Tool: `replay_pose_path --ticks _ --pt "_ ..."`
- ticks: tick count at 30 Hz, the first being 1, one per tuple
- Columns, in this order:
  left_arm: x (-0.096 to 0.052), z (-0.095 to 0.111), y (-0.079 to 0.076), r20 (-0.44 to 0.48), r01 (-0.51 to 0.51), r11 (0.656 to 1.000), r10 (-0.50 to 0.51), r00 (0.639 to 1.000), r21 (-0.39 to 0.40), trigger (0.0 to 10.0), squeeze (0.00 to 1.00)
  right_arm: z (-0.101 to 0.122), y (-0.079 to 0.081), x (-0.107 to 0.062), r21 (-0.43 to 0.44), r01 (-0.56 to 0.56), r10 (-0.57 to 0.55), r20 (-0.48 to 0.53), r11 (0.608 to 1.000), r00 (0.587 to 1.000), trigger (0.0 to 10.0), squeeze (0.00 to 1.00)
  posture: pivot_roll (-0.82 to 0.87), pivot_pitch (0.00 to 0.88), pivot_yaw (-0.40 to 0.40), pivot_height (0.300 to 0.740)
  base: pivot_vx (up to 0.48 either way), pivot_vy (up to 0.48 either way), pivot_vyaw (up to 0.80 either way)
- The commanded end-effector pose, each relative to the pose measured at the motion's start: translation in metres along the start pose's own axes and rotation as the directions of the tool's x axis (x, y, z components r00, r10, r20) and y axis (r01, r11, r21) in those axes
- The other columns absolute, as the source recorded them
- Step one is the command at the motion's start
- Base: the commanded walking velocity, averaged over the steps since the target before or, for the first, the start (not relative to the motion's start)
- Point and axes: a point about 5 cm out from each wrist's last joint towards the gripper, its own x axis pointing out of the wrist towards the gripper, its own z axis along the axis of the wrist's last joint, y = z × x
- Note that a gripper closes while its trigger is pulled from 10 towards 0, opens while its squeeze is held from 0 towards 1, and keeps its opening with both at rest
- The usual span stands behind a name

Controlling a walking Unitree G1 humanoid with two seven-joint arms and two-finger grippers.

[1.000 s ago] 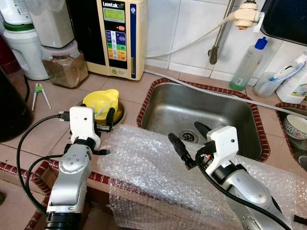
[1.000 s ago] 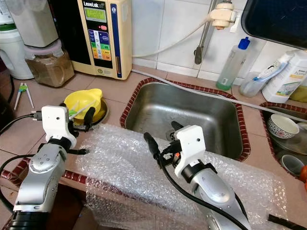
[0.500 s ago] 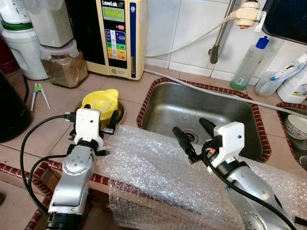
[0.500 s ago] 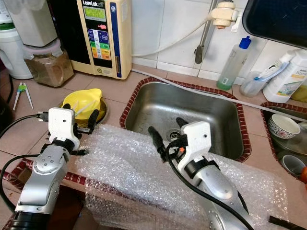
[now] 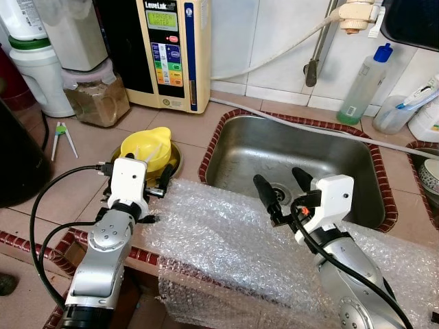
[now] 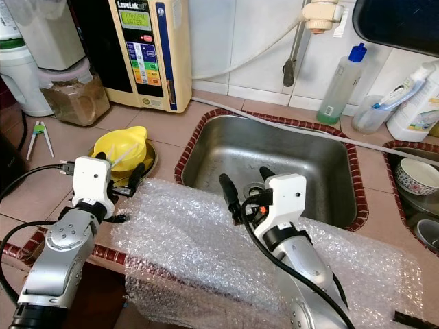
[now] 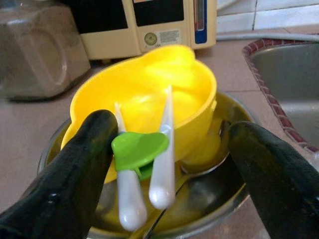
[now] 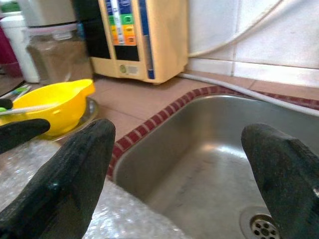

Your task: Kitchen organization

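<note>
Bowl and bubble wrap at the sink edge

Yellow bowl point(image 5: 149, 145) sits in a metal dish point(image 7: 219, 199) at centre left of the frame, white tongs with a green clip point(image 7: 139, 149) leaning on its rim. Left gripper point(image 5: 145, 179) hovers just in front of it, fingers spread, grasping nothing. Bubble wrap point(image 5: 226, 240) drapes the counter edge across the lower middle. Right gripper point(image 5: 282, 188) hangs released above the wrap at the steel sink point(image 5: 343, 168). A beige water ioniser point(image 5: 171, 48) stands upper left, a clear bottle point(image 5: 367, 86) upper right.
</note>
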Motion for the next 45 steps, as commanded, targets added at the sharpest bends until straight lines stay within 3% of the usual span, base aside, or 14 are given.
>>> replay_pose_path --ticks 1,4,15,31,45 --pt "-0.002 -0.002 -0.004 -0.014 0.02 1.0 -0.02 1.0 -0.005 0.0 0.0 0.001 0.005 0.0 0.011 -0.056 0.056 -0.004 0.998 0.998 10.0 0.0 0.02 0.07 -0.001 0.74 0.0 0.0 0.0" --pt "-0.002 -0.001 -0.005 -0.011 0.016 1.0 -0.016 1.0 -0.01 0.0 0.0 0.003 0.013 -0.002 0.015 -0.143 0.143 -0.002 0.99 0.99 10.0 0.0 0.02 0.072 -0.011 0.74 0.0 0.0 0.0" --pt "-0.001 0.007 0.002 0.033 -0.031 0.999 0.031 0.999 0.012 0.0 0.0 0.009 0.02 -0.002 0.027 -0.213 0.212 0.026 0.977 0.977 10.0 0.0 0.03 0.076 -0.014 0.74 0.0 0.0 0.0" --pt "-0.002 0.008 0.003 0.044 -0.06 0.998 0.059 0.997 0.022 0.0 0.0 0.015 0.027 -0.008 0.119 -0.34 0.338 0.037 0.933 0.94 10.0 0.0 0.02 0.075 -0.028 0.74 0.0 0.0 0.0" --pt "-0.002 0.016 0.01 0.101 -0.122 0.991 0.116 0.988 0.058 0.0 0.0 0.016 0.036 -0.015 0.236 -0.459 0.462 0.046 0.857 0.886 10.0 0.0 0.02 0.07 -0.035 0.74 0.0 0.0 0.0"
